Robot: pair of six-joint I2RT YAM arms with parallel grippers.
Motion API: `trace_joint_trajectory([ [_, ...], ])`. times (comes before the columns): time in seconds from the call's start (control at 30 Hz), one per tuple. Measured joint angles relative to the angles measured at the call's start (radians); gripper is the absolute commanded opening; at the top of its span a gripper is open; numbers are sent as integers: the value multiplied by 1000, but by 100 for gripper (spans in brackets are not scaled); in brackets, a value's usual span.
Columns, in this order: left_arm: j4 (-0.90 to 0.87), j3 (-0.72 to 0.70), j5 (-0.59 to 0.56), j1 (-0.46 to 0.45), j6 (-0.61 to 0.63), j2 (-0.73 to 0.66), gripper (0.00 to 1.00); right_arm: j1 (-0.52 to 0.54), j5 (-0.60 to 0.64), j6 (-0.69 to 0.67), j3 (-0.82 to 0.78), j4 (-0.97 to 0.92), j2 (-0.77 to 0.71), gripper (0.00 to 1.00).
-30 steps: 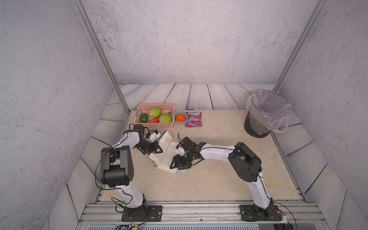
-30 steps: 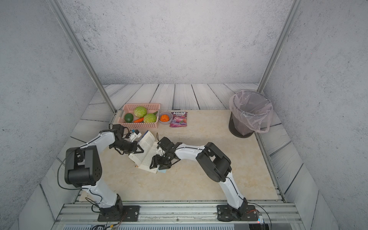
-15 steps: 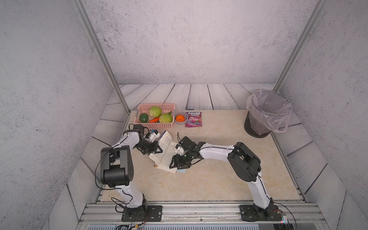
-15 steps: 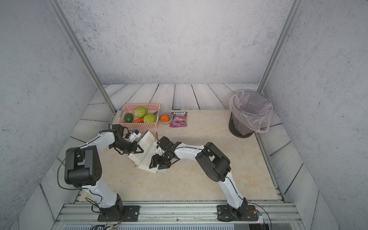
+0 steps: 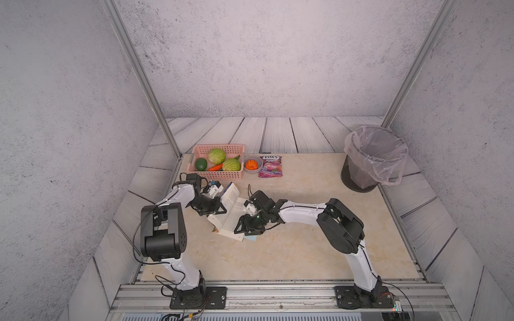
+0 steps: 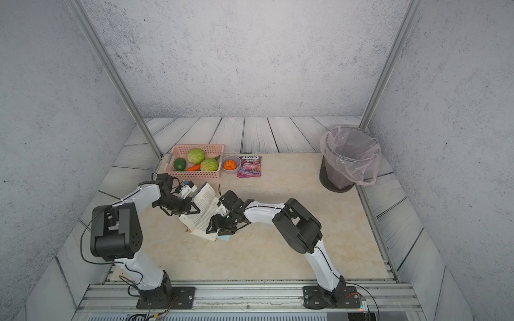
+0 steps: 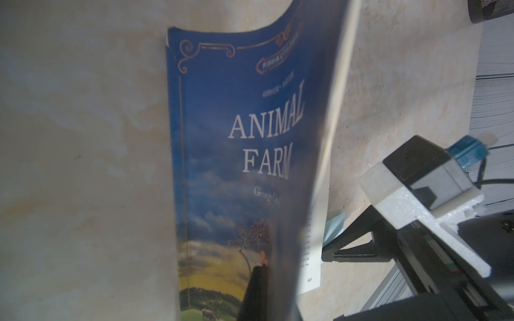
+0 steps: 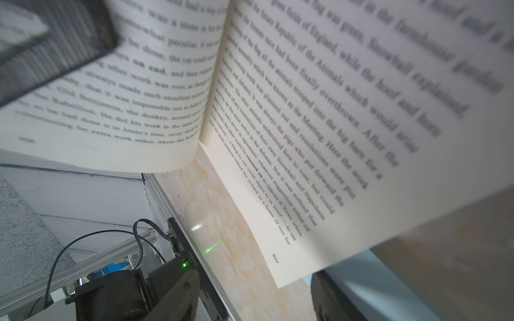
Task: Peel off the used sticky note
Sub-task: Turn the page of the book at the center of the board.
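An open book [image 5: 228, 214] [image 6: 200, 216] lies on the table, its blue "Animal Farm" cover [image 7: 222, 133] lifted on the left side. My left gripper [image 5: 217, 206] [image 6: 192, 207] [image 7: 271, 280] is shut on that raised cover and its pages. A light blue sticky note [image 5: 251, 238] [image 6: 224, 238] [image 7: 335, 230] [image 8: 370, 280] pokes out from under the near right corner of the right page [image 8: 292, 144]. My right gripper [image 5: 247, 225] [image 6: 219, 227] [image 8: 256, 297] hangs open over that corner. One finger is by the note, and I cannot tell whether it touches.
Behind the book stands a pink basket [image 5: 222, 175] of vegetables, a grey bowl [image 5: 258, 170] with an orange piece, and a purple candy bag [image 5: 270, 166]. A lined waste bin [image 5: 358, 180] stands at the back right. The metal rail [image 8: 194, 250] edges the table.
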Motion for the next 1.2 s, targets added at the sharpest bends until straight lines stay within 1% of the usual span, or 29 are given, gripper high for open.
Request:
trace_joint_trajectory([
  [0.47,4,0,-1,5,0,11,0,0,-4,39,-36,101,-1,68],
  [1.2,5,0,1,6,0,14,0,-1,-10,47,-39,164,-19,68],
])
